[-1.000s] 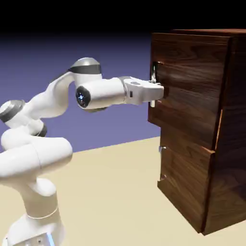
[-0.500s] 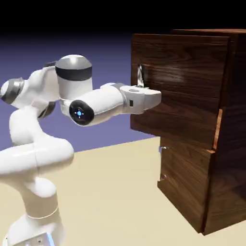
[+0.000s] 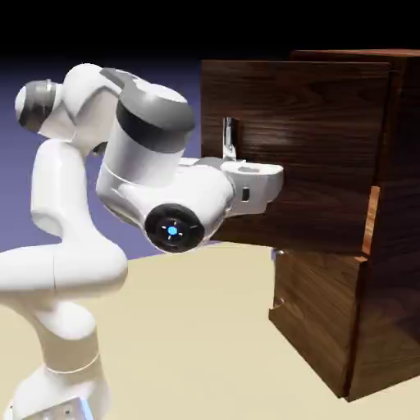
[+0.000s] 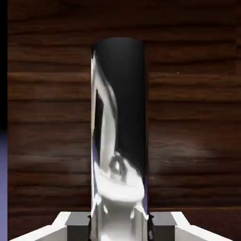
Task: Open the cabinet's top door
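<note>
The cabinet [image 3: 394, 230] is a tall dark walnut box at the exterior view's right. Its top door [image 3: 320, 148] stands swung out toward the left, hinged at the right. My gripper [image 3: 246, 176] is at the door's free edge, shut on the short silver handle [image 3: 229, 139], whose upper end sticks up above the hand. In the hand view the handle [image 4: 120, 132] fills the middle as a shiny vertical bar between the grey fingertips [image 4: 75, 221], with the door's wood [image 4: 197, 117] behind it.
The lower door [image 3: 316, 312] stays closed, with its small silver handle [image 3: 276, 279] at its left edge. A beige floor [image 3: 189, 344] spreads out below the arm. My white arm bends up from the lower left.
The top door has swung further out toward the left, with the gripper still shut on its handle. The arm's elbow has folded back and the forearm has turned toward the camera.
</note>
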